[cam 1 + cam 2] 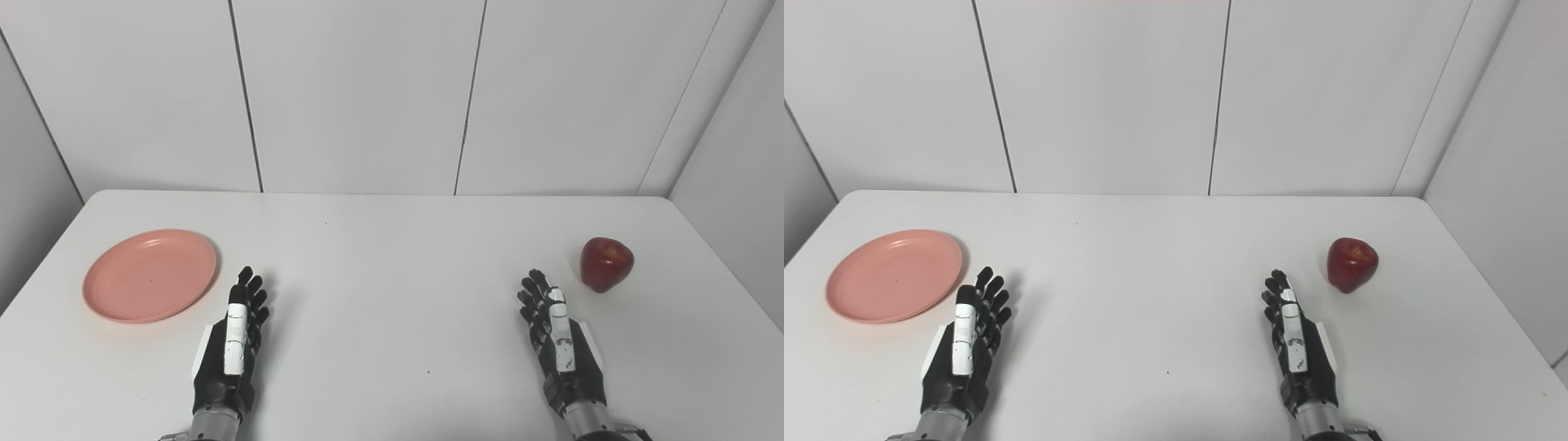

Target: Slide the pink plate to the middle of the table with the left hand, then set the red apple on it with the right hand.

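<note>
We had both hands released, left hand (pixel 236 343) near pink plate (pixel 150 275) far left, right hand (pixel 560 346) near red apple (pixel 606 264)

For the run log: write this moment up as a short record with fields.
table: white table, walled by white panels
pink plate: pink plate on the table's left side, nothing on it
red apple: red apple on the table's right side
left hand: left hand open, right of the plate, touching nothing
right hand: right hand open, left of the apple, fingers apart from it
task state: plate not yet at the middle
</note>
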`<act>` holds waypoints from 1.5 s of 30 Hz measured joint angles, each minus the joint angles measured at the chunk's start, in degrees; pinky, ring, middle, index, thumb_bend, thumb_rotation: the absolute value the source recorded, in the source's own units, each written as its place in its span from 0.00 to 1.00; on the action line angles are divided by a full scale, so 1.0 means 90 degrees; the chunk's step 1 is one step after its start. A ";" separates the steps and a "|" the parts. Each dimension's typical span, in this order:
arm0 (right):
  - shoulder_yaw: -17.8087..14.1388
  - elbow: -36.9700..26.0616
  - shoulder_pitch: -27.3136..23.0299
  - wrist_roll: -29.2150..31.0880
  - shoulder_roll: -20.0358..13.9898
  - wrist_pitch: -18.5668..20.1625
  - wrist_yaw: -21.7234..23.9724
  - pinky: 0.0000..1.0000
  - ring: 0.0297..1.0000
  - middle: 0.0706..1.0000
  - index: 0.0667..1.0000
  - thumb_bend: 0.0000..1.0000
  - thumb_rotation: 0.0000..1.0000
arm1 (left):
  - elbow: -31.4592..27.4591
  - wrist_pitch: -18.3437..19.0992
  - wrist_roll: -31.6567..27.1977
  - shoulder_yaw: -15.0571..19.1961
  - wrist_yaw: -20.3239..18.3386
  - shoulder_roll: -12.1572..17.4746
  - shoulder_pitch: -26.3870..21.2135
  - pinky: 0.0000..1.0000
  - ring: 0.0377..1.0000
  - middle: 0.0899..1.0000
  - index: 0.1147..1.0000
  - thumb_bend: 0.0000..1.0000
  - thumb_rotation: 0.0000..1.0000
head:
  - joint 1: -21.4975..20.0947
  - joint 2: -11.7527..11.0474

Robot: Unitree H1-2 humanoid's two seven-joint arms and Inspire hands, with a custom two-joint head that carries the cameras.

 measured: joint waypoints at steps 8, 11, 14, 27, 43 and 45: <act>-0.0128 0.0164 0.0006 0.0269 -0.0242 -0.0158 0.0346 1.00 0.97 0.96 0.96 0.90 1.00 | 0.0127 -0.0034 0.0294 -0.0317 0.0159 -0.0093 0.0018 1.00 1.00 1.00 1.00 0.81 1.00 | 0.0684 -0.0166; -0.0202 0.0188 0.0006 0.0363 -0.0287 -0.0158 0.0431 1.00 0.98 0.97 0.96 0.90 1.00 | 0.0162 -0.0185 0.0315 -0.0391 0.0198 -0.0114 0.0024 1.00 1.00 1.00 1.00 0.80 1.00 | 0.0752 -0.0186; -0.0242 0.0260 0.0001 0.0440 -0.0328 -0.0178 0.0527 1.00 0.98 0.97 0.97 0.89 1.00 | 0.0235 -0.0216 0.0319 -0.0428 0.0281 -0.0133 0.0025 1.00 1.00 1.00 1.00 0.81 1.00 | 0.0830 -0.0225; -0.0273 0.0383 -0.0013 0.0480 -0.0415 -0.0338 0.0614 1.00 0.98 0.98 0.98 0.88 1.00 | 0.0333 -0.0383 0.0419 -0.0576 0.0475 -0.0188 0.0045 1.00 1.00 1.00 1.00 0.81 1.00 | 0.0908 -0.0254; -0.0401 0.0536 -0.0102 0.0529 -0.0453 -0.0432 0.0710 1.00 0.97 0.97 0.97 0.87 1.00 | 0.0472 -0.0497 0.0441 -0.0625 0.0556 -0.0279 0.0056 1.00 1.00 1.00 1.00 0.83 0.99 | 0.1143 -0.0449; -0.0410 0.0545 -0.0103 0.0532 -0.0453 -0.0433 0.0710 1.00 0.97 0.97 0.96 0.87 1.00 | 0.0510 -0.0558 0.0444 -0.0637 0.0581 -0.0289 0.0058 1.00 1.00 1.00 1.00 0.83 0.99 | 0.1143 -0.0469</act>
